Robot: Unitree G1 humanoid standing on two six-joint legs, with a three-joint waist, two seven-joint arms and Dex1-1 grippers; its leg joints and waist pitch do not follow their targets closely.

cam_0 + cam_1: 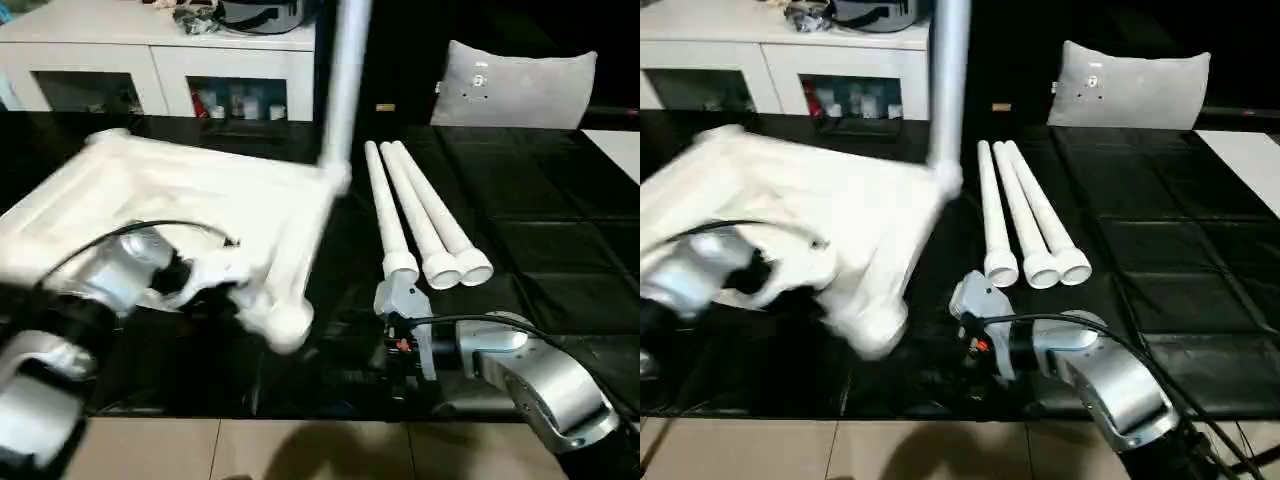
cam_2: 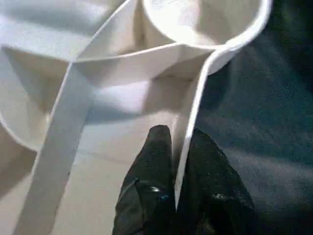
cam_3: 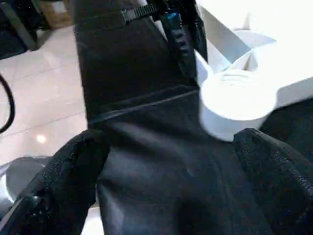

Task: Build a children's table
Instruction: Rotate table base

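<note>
White ribbed table top (image 1: pixel 190 215), left of frame, one leg (image 1: pixel 343 90) upright: left gripper (image 2: pixel 180 161) pinches its thin rim, right gripper (image 3: pixel 171 161) gapes empty; the edge-only pinch probably risks slipping, toppling the leg.

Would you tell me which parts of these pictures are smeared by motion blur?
Eye views: the table top, its upright leg and the left gripper are smeared, while the three lying legs stay crisp. Right wrist view: the corner socket is soft.
</note>
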